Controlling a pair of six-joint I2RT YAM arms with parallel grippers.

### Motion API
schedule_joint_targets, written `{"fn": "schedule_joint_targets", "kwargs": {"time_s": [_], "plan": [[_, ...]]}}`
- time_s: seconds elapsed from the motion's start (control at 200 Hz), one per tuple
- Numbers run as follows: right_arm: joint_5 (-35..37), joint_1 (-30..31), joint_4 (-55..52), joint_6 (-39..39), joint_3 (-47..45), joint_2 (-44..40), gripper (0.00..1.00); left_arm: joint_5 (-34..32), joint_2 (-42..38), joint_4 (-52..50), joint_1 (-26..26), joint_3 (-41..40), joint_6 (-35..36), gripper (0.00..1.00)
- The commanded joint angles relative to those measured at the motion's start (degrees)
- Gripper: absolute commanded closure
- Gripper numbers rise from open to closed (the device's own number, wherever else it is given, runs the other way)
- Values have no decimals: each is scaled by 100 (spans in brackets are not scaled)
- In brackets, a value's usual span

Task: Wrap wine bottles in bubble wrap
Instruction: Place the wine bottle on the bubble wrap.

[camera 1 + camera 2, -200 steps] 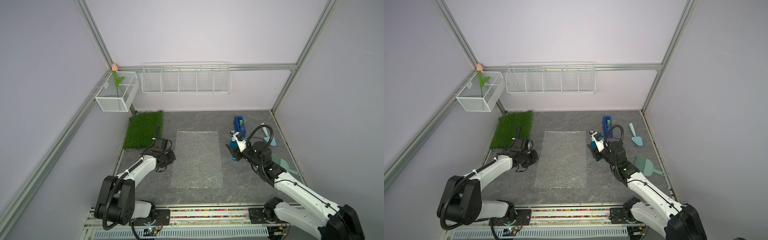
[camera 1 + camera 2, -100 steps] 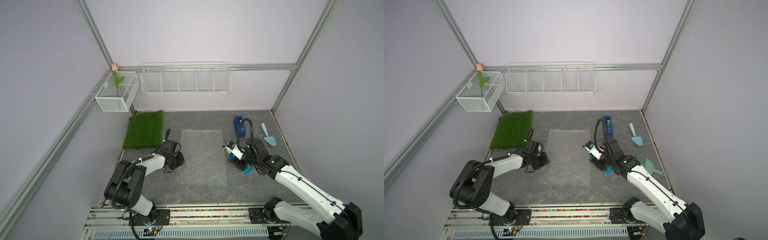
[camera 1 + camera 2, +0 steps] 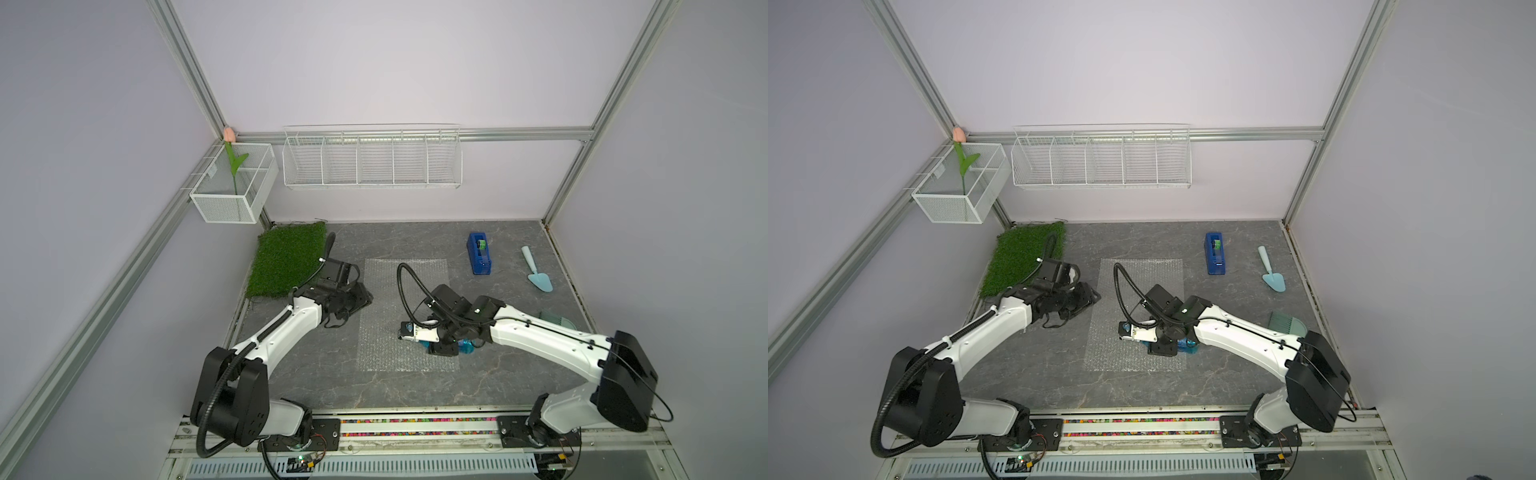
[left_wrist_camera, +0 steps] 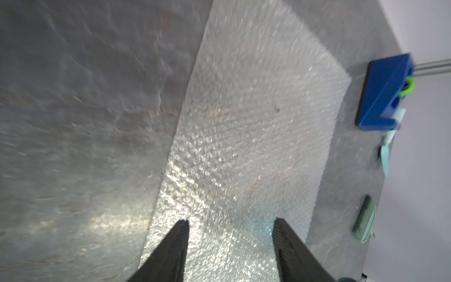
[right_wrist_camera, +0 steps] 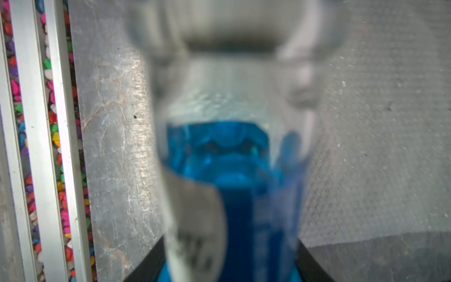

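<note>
Right hand clenched across the body of the wine bottle, held on its side, dark cap toward the left arm, blue base toward the right. Sits low over the near right part of the bubble wrap, base apparently level with or just past the sheet's right edge. Touching the film or just clear of it: cannot tell from either top view. Right wrist view shows the bottle blurred, label and blue liquid between the dark fingers, but the bubble wrap, bare counter and coloured-bead rail clearly.

Left hand released, jaws spread with nothing between, poised at the sheet's left edge, near the grass mat. Not pinning the film, as far as seen.

Likely trouble from here:
- Letting go so close to the edge, on a round body, and seeing the bottle roll off onto the bare counter.
- Dropping rather than setting down, for want of certainty about the gap.
- Dragging or bunching the light, unheld sheet while pulling the fingers away.
- Pinching at flat film with the left hand and catching only counter, or shoving the sheet sideways toward the tape dispenser.
</note>
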Motion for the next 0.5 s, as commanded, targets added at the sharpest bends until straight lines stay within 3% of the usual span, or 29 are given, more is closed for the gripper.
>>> {"fn": "schedule_joint_targets", "kwargs": {"time_s": [0.0, 0.19, 0.355, 0.495], "plan": [[193, 263, -264, -449, 464, 365, 93, -550, -278, -1122, 425, 277, 252, 31], [175, 500, -252, -578, 980, 1171, 93, -1259, -680, -1349, 871, 288, 806, 23], [256, 564, -418, -628, 1488, 1934, 92, -1178, -679, -1250, 1141, 248, 953, 22], [179, 560, -394, -632, 1760, 2313, 83, -1160, -596, -1215, 1217, 291, 1081, 21]]}}
